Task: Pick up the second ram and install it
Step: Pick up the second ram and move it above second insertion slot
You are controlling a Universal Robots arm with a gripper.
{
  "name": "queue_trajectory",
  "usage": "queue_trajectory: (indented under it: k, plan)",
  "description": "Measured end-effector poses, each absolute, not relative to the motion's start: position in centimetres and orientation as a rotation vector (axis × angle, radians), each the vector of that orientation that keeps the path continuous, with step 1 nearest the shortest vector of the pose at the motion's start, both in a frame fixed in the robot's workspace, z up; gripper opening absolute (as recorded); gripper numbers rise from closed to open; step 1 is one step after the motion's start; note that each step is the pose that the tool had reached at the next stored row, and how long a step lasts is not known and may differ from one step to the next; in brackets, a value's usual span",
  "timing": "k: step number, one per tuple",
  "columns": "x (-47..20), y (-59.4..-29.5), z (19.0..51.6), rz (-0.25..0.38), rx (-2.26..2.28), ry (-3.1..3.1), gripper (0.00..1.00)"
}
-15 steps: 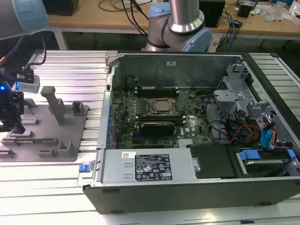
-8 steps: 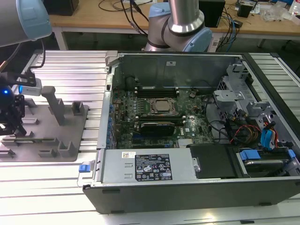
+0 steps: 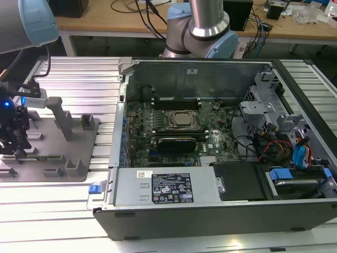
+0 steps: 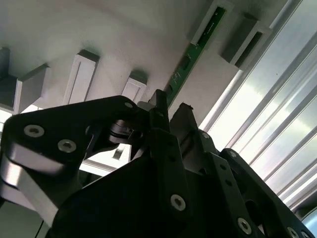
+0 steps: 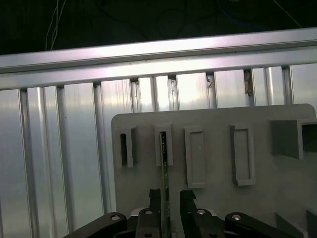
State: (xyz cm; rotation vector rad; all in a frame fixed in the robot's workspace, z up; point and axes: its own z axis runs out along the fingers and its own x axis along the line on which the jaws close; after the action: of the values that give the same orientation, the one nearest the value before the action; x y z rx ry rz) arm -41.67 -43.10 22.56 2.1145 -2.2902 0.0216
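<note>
PC case [image 3: 210, 196]: lid off, on the exterior view's right.
Tray [image 5: 213, 119]: grey, on ribbed table, exterior view's left.
Claw [image 5: 170, 196]: open, straddling the stick, gap on one side.
Ram stick [image 5: 165, 171]: on edge in tray slot, between claw tips.
Handling: prob. light, stiff, thin, fragile; pinch flat faces near mid, keep off contact edge.

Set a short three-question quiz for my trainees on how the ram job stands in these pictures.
1. True or false: the gripper is over the grey holder tray, outside the computer case.
2. The second ram is: A) lying flat; B) on edge in a tray slot; C) lifted clear of the tray.
3. Fill in: with one finger on each side of the ram and a gap showing, the gripper is ____.
Key: 1 true; 2 B; 3 open.
</note>
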Motion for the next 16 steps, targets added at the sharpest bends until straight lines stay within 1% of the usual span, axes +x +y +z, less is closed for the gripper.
queue_trajectory:
  k: [10, 16]
  plan:
    - [-41.7, -43.5, 21.8, 0.023, 2.163, -2.244, 0.28]
    - [-41.7, -43.5, 21.3, 0.003, 2.185, -2.241, 0.28]
